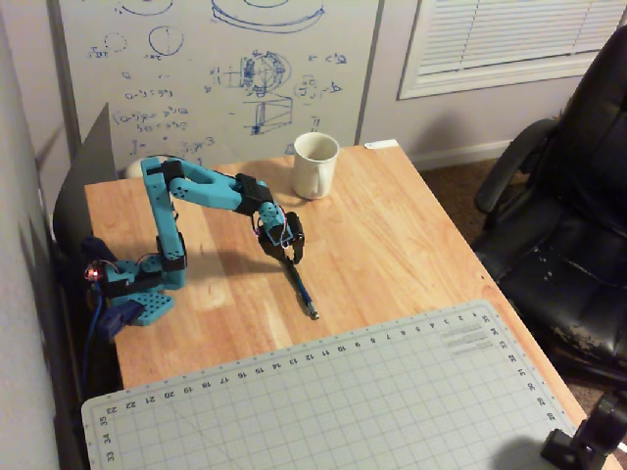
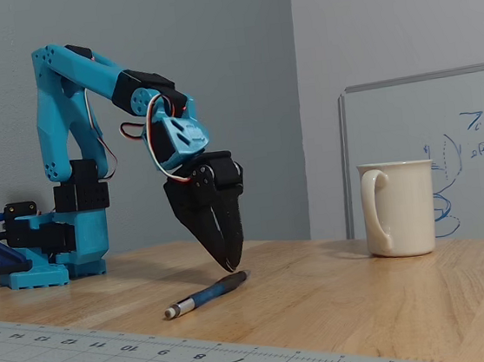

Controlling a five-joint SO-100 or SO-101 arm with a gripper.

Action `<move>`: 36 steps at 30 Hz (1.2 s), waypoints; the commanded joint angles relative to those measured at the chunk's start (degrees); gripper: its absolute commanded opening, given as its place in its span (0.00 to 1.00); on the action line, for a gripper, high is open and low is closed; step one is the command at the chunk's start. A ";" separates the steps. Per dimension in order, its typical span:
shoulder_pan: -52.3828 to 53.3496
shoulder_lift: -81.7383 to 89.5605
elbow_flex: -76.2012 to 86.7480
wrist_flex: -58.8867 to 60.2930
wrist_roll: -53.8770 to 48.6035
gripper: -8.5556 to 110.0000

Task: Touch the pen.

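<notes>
The pen (image 1: 303, 289) is thin and dark blue with a silvery tip, lying flat on the wooden table (image 1: 392, 245); it also shows in the fixed view (image 2: 208, 294). My gripper (image 1: 293, 258) hangs from the blue arm with its black fingers pointing down over the pen's rear end. In the fixed view the gripper (image 2: 231, 265) is shut, its tips just above or at the pen's dark end; I cannot tell whether they touch. It holds nothing.
A white mug (image 1: 315, 164) stands upright at the table's back, also in the fixed view (image 2: 397, 208). A grey cutting mat (image 1: 343, 401) covers the front. The arm's base (image 1: 137, 284) sits at the left edge. A black office chair (image 1: 568, 215) stands right of the table.
</notes>
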 commanded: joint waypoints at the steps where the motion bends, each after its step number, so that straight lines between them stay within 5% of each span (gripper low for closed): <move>1: 0.09 0.88 -4.31 -0.70 -0.35 0.08; 36: 0.18 -4.48 -5.36 -0.70 -0.44 0.08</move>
